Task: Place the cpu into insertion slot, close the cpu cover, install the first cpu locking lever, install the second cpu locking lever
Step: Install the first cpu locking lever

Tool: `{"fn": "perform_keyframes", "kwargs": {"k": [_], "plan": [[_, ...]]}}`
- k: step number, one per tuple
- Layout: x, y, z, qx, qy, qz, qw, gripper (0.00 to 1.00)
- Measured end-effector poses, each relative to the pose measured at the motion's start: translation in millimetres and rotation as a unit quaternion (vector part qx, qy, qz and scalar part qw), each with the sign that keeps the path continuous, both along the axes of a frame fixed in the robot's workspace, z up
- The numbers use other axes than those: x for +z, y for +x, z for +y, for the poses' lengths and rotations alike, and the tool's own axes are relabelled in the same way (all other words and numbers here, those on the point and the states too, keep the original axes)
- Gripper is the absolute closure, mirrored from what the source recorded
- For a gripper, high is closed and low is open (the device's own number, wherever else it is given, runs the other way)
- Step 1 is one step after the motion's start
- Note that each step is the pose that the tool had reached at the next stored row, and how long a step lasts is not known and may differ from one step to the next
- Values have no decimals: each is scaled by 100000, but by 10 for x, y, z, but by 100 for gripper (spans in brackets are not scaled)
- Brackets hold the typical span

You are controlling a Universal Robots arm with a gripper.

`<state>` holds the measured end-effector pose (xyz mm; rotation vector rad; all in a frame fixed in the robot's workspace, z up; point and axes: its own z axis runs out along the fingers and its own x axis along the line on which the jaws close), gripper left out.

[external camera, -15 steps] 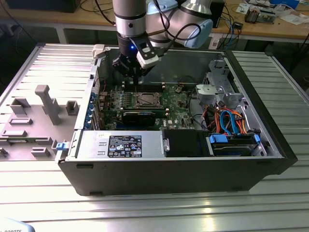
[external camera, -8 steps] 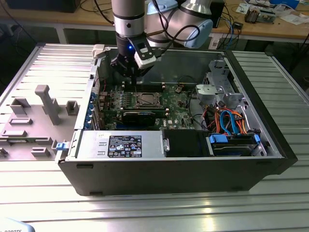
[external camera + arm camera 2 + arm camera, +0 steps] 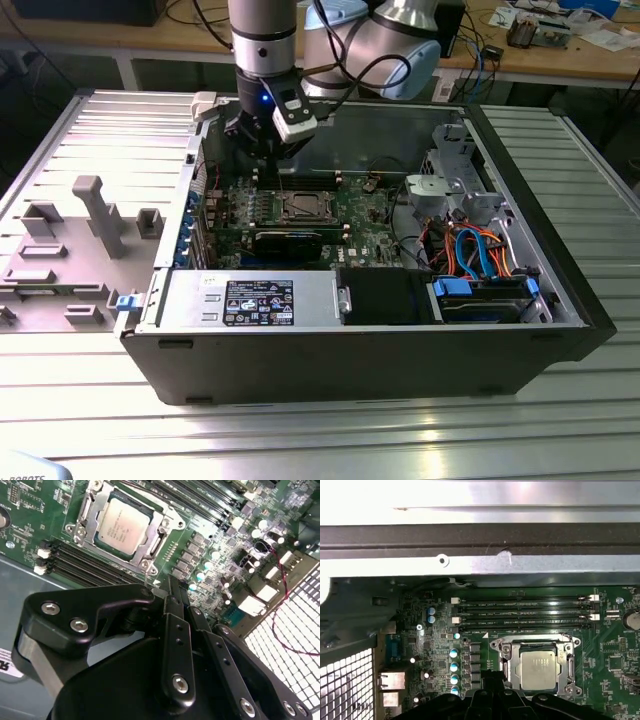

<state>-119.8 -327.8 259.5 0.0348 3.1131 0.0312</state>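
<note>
Gripper [image 3: 170, 589] hangs clenched and empty just beside the insertion slot [image 3: 80, 530], likely for lever work: the cpu [image 3: 122, 527] lies seated, its cpu cover [image 3: 164, 527] apparently down.

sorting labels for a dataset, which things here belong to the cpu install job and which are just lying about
job: cpu, seated in the insertion slot; cpu cover; claw above the board

lying about: memory slots; graphics card; power supply; drive cables; grey fixture blocks outside the case
</note>
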Motion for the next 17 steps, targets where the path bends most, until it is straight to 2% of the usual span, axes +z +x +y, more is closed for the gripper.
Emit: {"fn": "perform_keyframes", "kwargs": {"k": [1, 2, 3, 4, 10, 17], "plan": [[0, -3, 3, 4, -34, 6, 100000, 89], [0, -39, 99, 871, -66, -20, 99996, 89], [0, -42, 227, 974, -69, -15, 99995, 89], [-1, -13, 232, 979, -176, -15, 99995, 89], [-1, 39, 234, 978, -193, -12, 99995, 89], [-1, 60, 235, 974, -299, -13, 99995, 89]]}}
